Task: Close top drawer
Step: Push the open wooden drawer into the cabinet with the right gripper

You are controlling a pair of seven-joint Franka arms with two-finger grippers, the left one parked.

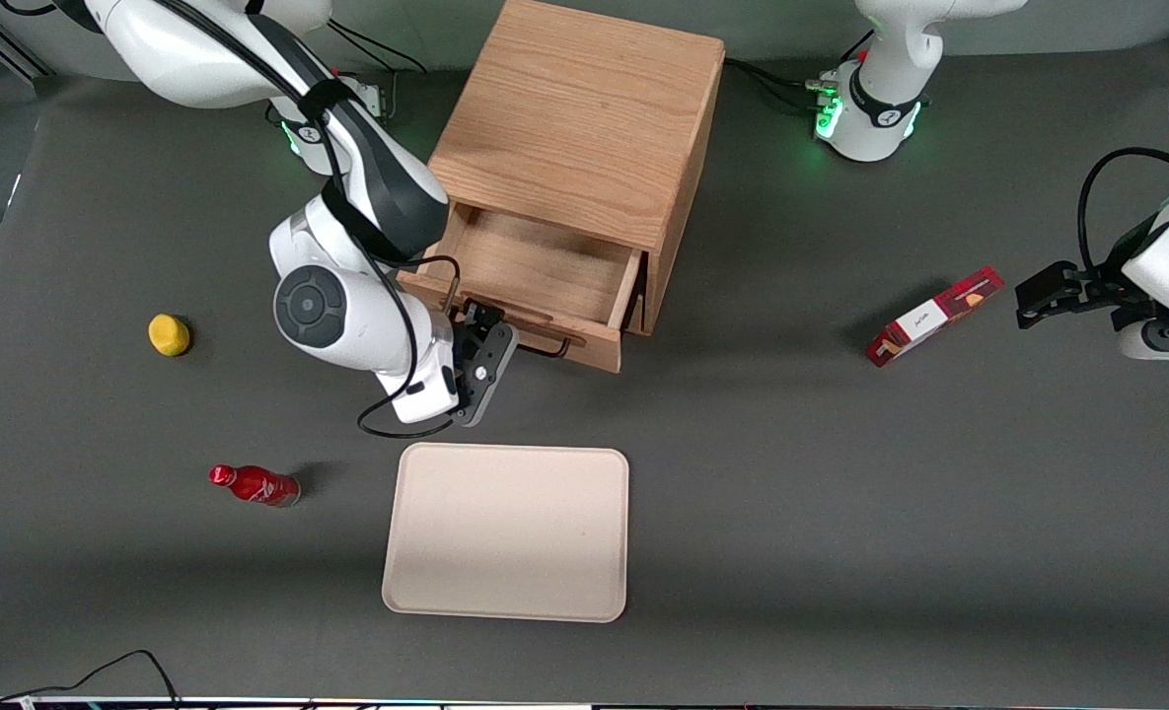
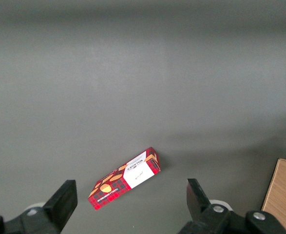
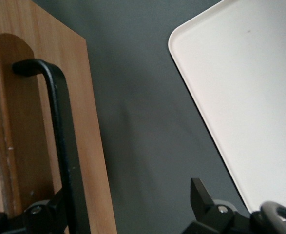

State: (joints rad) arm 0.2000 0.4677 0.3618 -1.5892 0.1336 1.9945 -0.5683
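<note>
Oak top drawer [image 1: 545, 261] pulled out, rigid, probably slides easily. Pincer [image 1: 480, 325] open at black wire handle [image 3: 60, 136]; push drawer front.

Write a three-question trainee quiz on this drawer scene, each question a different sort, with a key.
1. True or false: the top drawer stands pulled out of the oak cabinet.
2. The gripper is closest to: A) the yellow lemon B) the drawer's black handle C) the red bottle
3. Fill in: the beige ____ lies nearer the front camera than the drawer.

Key: 1 true; 2 B; 3 tray.
</note>
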